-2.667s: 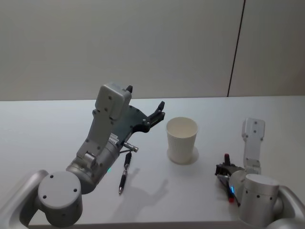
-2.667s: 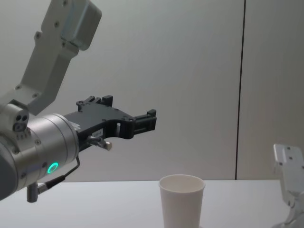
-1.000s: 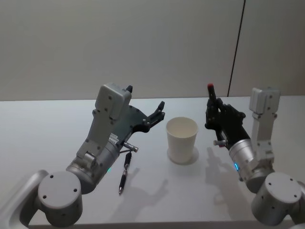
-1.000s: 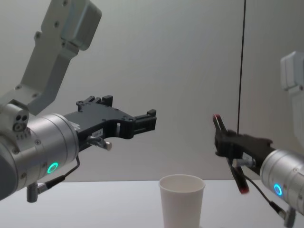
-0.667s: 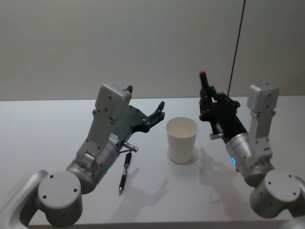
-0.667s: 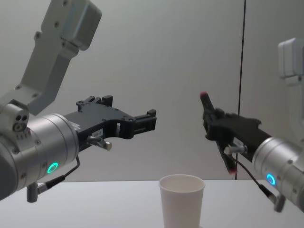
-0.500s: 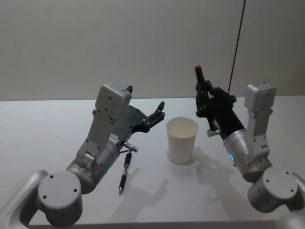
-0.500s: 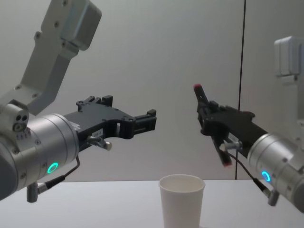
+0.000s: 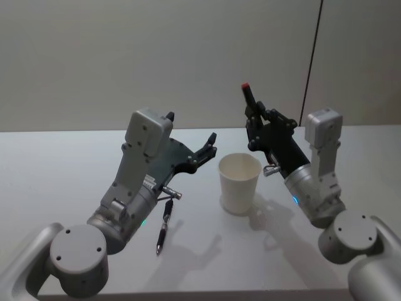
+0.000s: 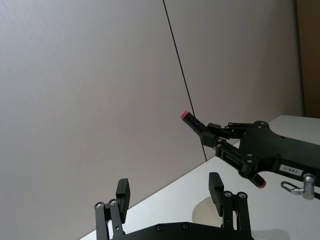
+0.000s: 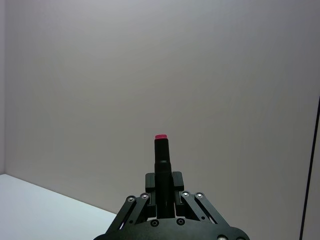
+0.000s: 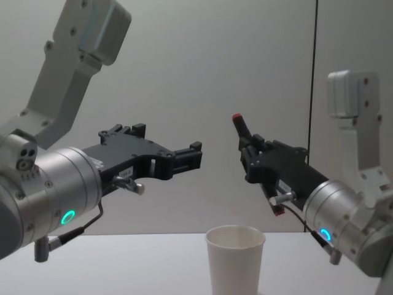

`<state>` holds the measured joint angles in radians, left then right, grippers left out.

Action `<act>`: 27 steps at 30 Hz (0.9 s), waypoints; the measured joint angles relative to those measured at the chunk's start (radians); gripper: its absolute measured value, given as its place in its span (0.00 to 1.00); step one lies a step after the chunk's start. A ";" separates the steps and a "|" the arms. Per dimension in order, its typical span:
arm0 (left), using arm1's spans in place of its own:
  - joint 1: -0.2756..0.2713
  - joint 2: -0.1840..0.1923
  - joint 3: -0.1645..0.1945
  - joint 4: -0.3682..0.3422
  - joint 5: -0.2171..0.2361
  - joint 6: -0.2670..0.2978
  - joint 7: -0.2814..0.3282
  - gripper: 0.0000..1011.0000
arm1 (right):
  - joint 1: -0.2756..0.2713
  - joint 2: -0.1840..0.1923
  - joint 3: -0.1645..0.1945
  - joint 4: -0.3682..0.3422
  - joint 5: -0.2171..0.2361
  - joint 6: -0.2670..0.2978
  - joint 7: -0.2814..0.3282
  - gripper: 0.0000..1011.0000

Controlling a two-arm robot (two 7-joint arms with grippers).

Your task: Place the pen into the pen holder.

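Since the pen (image 12: 241, 126) likely needed to drop in end-first, the right end effector (image 12: 253, 150) clamped it tilted, just above the right rim of the white paper cup (image 12: 234, 258); the left end effector (image 10: 169, 192) hovered wide open.

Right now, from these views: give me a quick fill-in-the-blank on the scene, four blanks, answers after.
1. The right hand is shut on a black pen whose upper tip is ___.
2. The left hand holds nothing; its jaws stand ___.
3. The pen holder, a white paper cup, stands ___ on the table.
4. A second pen lies on the table, on the pen holder's ___ side.

Answers: red; open; upright; left
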<state>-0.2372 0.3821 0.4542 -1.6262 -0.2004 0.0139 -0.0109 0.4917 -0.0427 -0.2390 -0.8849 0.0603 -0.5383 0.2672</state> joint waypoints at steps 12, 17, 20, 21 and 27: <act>0.000 0.000 0.000 0.000 0.000 0.000 0.000 0.99 | 0.100 -0.026 -0.001 0.198 -0.006 -0.097 0.046 0.18; 0.000 0.000 0.000 0.000 0.000 0.000 0.000 0.99 | 0.145 -0.039 -0.003 0.285 -0.002 -0.135 0.063 0.18; 0.000 0.000 0.000 0.000 0.000 0.000 0.000 0.99 | 0.168 -0.046 -0.004 0.333 0.002 -0.154 0.071 0.18; 0.000 0.000 0.000 0.000 0.000 0.000 0.000 0.99 | 0.174 -0.048 -0.004 0.344 0.003 -0.157 0.073 0.18; 0.000 0.000 0.000 0.000 0.000 0.000 0.000 0.99 | 0.216 -0.059 -0.001 0.428 0.014 -0.184 0.089 0.18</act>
<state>-0.2371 0.3821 0.4542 -1.6262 -0.2004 0.0139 -0.0109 0.7080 -0.1022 -0.2399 -0.4570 0.0745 -0.7223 0.3563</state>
